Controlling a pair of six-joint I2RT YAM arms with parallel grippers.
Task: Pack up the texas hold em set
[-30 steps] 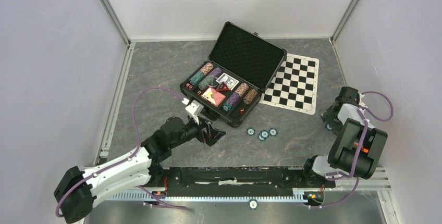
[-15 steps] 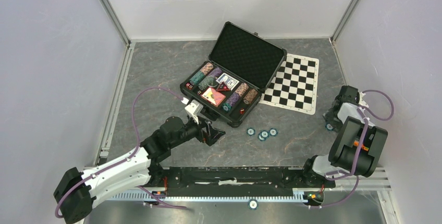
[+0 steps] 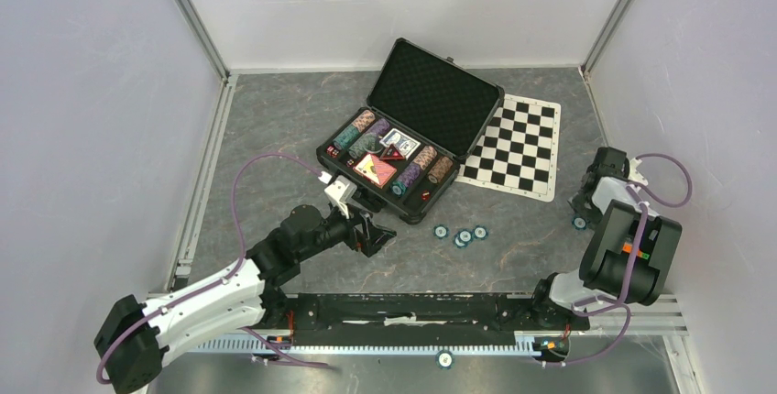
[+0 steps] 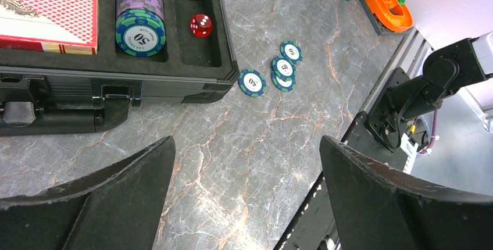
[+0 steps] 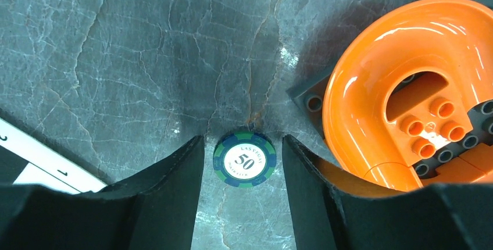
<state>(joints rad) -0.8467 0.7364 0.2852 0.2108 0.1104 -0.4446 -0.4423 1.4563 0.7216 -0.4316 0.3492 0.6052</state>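
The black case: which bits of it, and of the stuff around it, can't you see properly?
Left wrist view: the case is cut off by the top and left edges; only one corner shows.
Top external view: the red die is too small to count its dots.
Right wrist view: the orange piece runs off the right edge, and the right gripper covers its bottom part.

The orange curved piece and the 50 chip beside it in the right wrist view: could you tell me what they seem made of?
The orange piece looks like glossy moulded plastic: bright highlights and round studs show on it. The chip looks matte, perhaps clay composite or plastic, with a printed white centre label; the look leaves that open.
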